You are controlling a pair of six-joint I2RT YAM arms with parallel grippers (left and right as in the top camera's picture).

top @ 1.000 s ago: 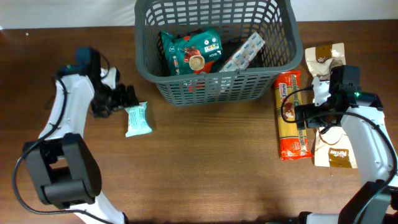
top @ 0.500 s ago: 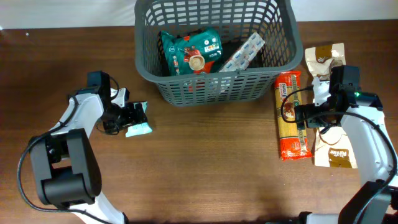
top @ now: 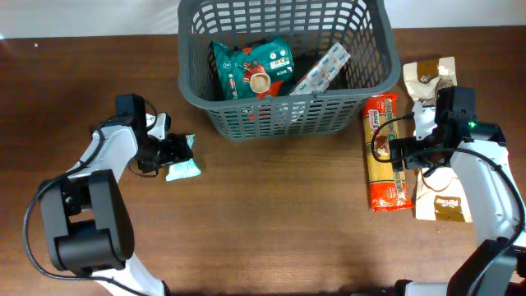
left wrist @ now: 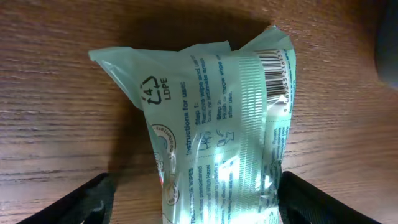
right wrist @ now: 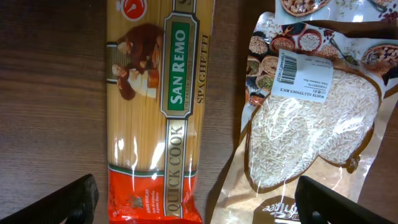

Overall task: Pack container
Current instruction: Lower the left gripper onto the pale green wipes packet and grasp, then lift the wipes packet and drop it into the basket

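Left of the container (top: 283, 115), on the counter (top: 271, 222), my left jaws stand open astride a pale green wipes packet (left wrist: 217, 124). One finger is on each long side, and neither presses it yet, as far as I can tell. The container sits at the far middle of the counter, with a green snack bag (top: 251, 70) and a pale strip pack (top: 322, 70) inside. I take the step in hand to be picking up the wipes. Next, I judge, I must pinch the soft packet across its width, lift it over the lattice wall and release it above the floor. My right jaws hang wide open above the spaghetti packet (right wrist: 161, 106) and rice pouch (right wrist: 311, 124), gripping nothing.
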